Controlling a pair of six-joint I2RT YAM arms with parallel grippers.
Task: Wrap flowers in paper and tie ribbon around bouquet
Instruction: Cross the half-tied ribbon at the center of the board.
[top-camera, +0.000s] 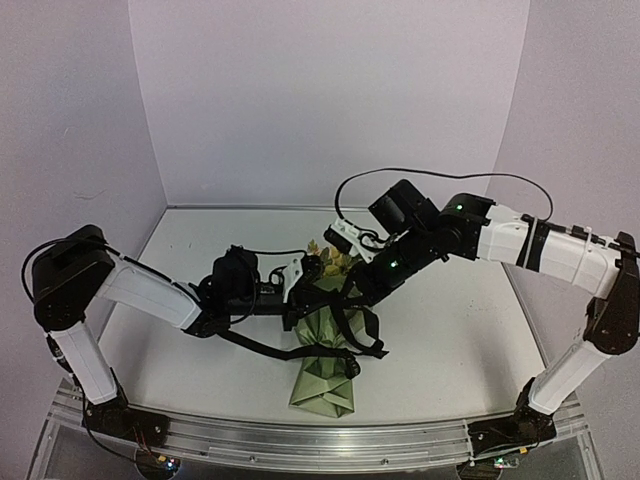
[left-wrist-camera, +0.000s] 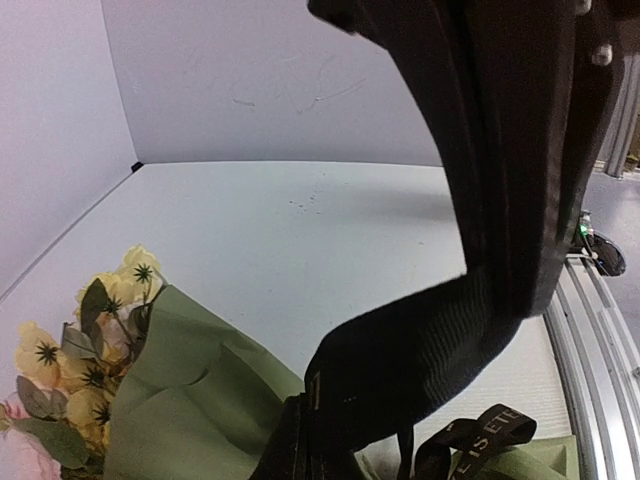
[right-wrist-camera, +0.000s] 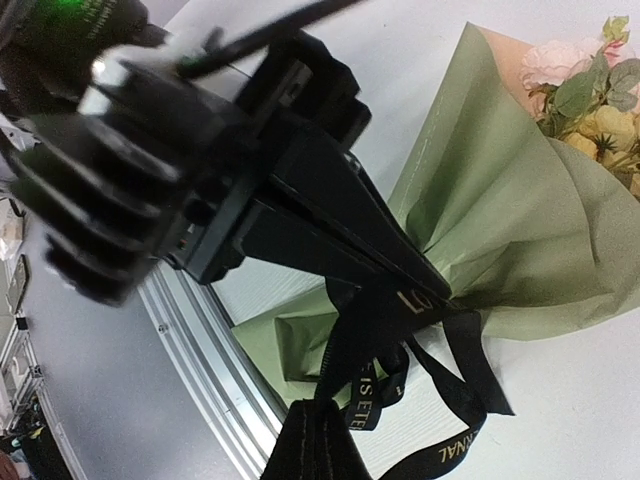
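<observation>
The bouquet lies mid-table, its olive-green paper (top-camera: 322, 385) cone pointing at the near edge. The yellow flowers (top-camera: 330, 258) poke out of the far rim. The black lettered ribbon (top-camera: 345, 345) loops round the cone's waist, with loose tails on the table. My left gripper (top-camera: 303, 290) comes in from the left and is shut on a ribbon strand just above the paper (right-wrist-camera: 500, 200); its closed tips (right-wrist-camera: 430, 288) pinch the lettering. My right gripper (right-wrist-camera: 320, 435) is shut on the same ribbon (right-wrist-camera: 375, 340) strand, which runs between the two grippers. From the left wrist, that ribbon (left-wrist-camera: 420, 340) rises away from the flowers (left-wrist-camera: 90, 340).
An aluminium rail (top-camera: 320, 440) runs along the near table edge, close to the cone's tip. Lilac walls enclose the back and both sides. A pink bloom (right-wrist-camera: 560, 60) sits among the yellow ones. A black cable (top-camera: 400, 172) arcs above the right arm.
</observation>
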